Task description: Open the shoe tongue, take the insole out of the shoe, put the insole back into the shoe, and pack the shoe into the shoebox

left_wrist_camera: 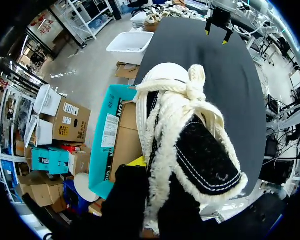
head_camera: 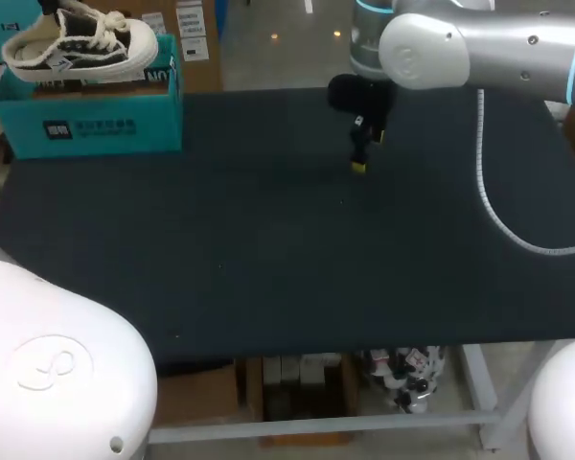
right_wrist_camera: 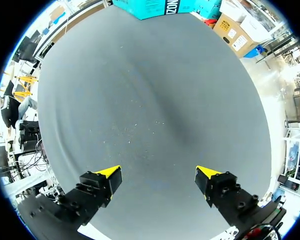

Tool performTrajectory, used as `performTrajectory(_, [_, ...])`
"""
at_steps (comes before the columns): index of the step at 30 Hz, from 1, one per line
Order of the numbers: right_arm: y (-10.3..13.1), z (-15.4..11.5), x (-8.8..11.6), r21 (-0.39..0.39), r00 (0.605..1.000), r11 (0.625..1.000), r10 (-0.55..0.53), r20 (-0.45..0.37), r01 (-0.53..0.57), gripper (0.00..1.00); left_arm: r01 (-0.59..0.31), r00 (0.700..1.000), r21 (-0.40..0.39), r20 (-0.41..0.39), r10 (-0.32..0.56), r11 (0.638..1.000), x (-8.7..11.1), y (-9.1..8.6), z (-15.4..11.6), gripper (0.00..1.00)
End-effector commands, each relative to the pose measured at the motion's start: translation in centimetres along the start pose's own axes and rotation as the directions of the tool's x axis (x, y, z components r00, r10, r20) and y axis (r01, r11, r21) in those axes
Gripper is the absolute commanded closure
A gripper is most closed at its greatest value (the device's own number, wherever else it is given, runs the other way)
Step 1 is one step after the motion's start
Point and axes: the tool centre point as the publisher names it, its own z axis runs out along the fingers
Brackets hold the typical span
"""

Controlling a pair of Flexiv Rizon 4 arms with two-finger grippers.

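Shoe (head_camera: 77, 43) sole down over the open teal shoebox (head_camera: 96, 120), at the table's (head_camera: 316, 249) far left corner. Left tool (left_wrist_camera: 152, 187) clamped on the wall of its ankle opening, a finger on either side. Right tool (right_wrist_camera: 158, 176) spread wide over mid-table, holding nothing, well apart from the shoebox.
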Motion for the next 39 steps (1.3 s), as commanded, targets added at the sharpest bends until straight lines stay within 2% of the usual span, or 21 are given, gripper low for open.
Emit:
performTrajectory(1, [0.2, -0.1, -0.1, 0.005, 1.0, 1.0, 0.0, -0.003, 0.0, 0.0, -0.007, 0.944, 0.016, -0.329, 0.011, 1.0, -4.6, 1.5, 1.6, 1.0])
performTrajectory(6, [0.2, -0.1, -0.1, 0.005, 1.0, 1.0, 0.0, -0.003, 0.0, 0.0, -0.013, 0.929, 0.035, -0.369, 0.025, 0.999, -6.3, 3.8, 4.8, 1.0])
performTrajectory(8, [0.2, -0.1, -0.1, 0.005, 1.0, 1.0, 0.0, -0.003, 0.0, 0.0, -0.035, 0.919, 0.037, -0.391, 0.047, 0.999, -6.1, 4.8, 6.6, 1.0])
performTrajectory(12, [0.2, -0.1, -0.1, 0.005, 1.0, 1.0, 0.0, -0.003, 0.0, 0.0, -0.026, 0.908, 0.02, -0.419, 0.032, 0.999, -6.9, 6.0, 10.1, 1.0])
performTrajectory(17, [0.2, -0.1, -0.1, 0.005, 1.0, 1.0, 0.0, -0.003, 0.0, 0.0, -0.043, 0.893, 0.05, -0.446, 0.061, 0.998, -7.6, 5.9, 13.2, 1.0])
performTrajectory(22, [0.2, -0.1, -0.1, 0.005, 1.0, 1.0, 0.0, -0.003, 0.0, 0.0, -0.055, 0.889, 0.024, -0.455, 0.06, 0.998, -7.9, 4.7, 14.7, 1.0])
performTrajectory(23, [0.2, -0.1, -0.1, 0.005, 1.0, 1.0, 0.0, -0.003, 0.0, 0.0, -0.043, 0.888, 0.023, -0.457, 0.049, 0.999, -7.8, 4.7, 14.9, 0.44])
performTrajectory(24, [0.2, -0.1, -0.1, 0.005, 1.0, 1.0, 0.0, -0.003, 0.0, 0.0, -0.039, 0.888, 0.024, -0.457, 0.046, 0.999, -7.9, 4.7, 15.0, 0.0])
performTrajectory(27, [0.2, -0.1, -0.1, 0.005, 1.0, 1.0, 0.0, -0.003, 0.0, 0.0, -0.02, 0.897, 0.029, -0.442, 0.031, 0.999, -7.8, 4.3, 14.7, 0.0])
performTrajectory(32, [0.2, -0.1, -0.1, 0.005, 1.0, 1.0, 0.0, -0.003, 0.0, 0.0, -0.038, 0.912, 0.063, -0.406, 0.061, 0.997, -6.6, 2.3, 11.1, 0.0])
performTrajectory(34, [0.2, -0.1, -0.1, 0.005, 1.0, 1.0, 0.0, -0.003, 0.0, 0.0, -0.042, 0.913, 0.074, -0.401, 0.068, 0.996, -6.1, 1.3, 9.9, 0.0])
performTrajectory(39, [0.2, -0.1, -0.1, 0.005, 1.0, 1.0, 0.0, -0.003, 0.0, 0.0, -0.065, 0.907, 0.106, -0.408, 0.103, 0.992, -3.3, -2.6, 6.2, 0.0])
